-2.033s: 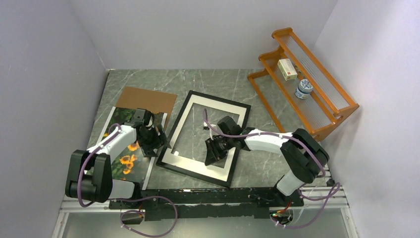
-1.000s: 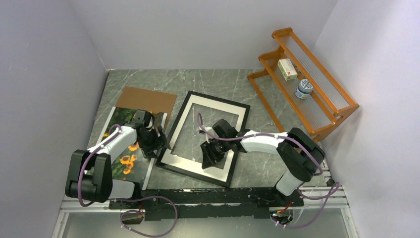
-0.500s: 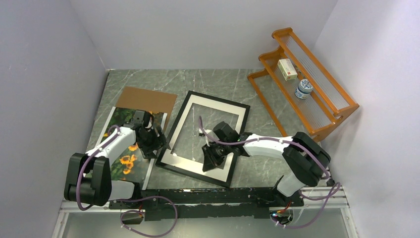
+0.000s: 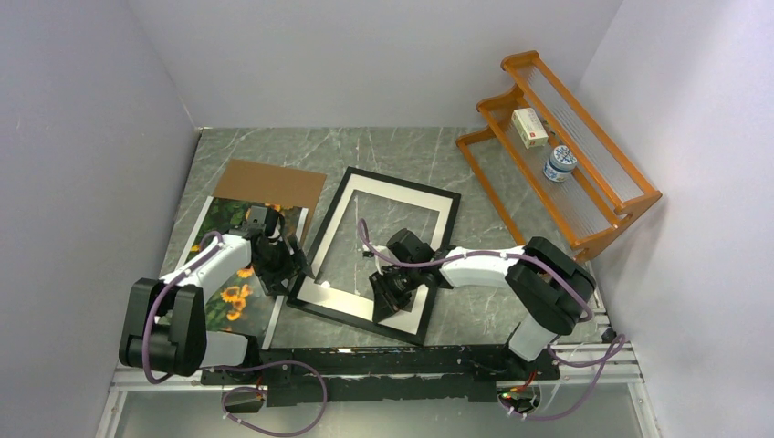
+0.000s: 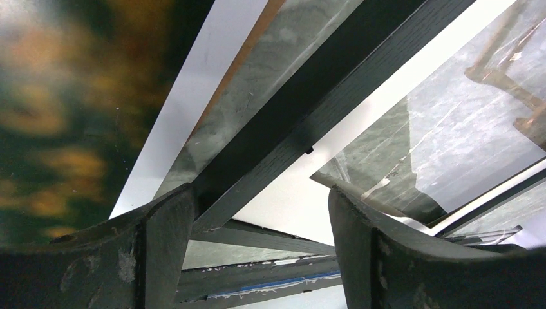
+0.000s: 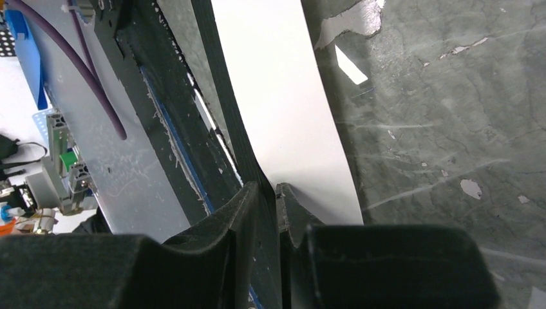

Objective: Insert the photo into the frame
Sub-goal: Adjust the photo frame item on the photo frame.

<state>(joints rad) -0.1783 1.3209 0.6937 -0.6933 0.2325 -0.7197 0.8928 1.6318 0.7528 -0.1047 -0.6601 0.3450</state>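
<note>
The wrist and top views show the right gripper (image 6: 267, 191) at the frame (image 5: 309, 109), the left gripper (image 5: 261, 199) spread wide.

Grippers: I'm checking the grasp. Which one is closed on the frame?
Neither yet: the right gripper is at the near edge of the frame. The left gripper stands wide open over the left edge.

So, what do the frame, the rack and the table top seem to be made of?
The frame: black matte wood, probably; faint grain shows up close. Its pane: glass or acrylic, unclear. The rack: orange varnished wood, apparently, slightly shiny. The table: grey-green marble look with white veins; real stone or printed laminate, cannot tell.
</note>
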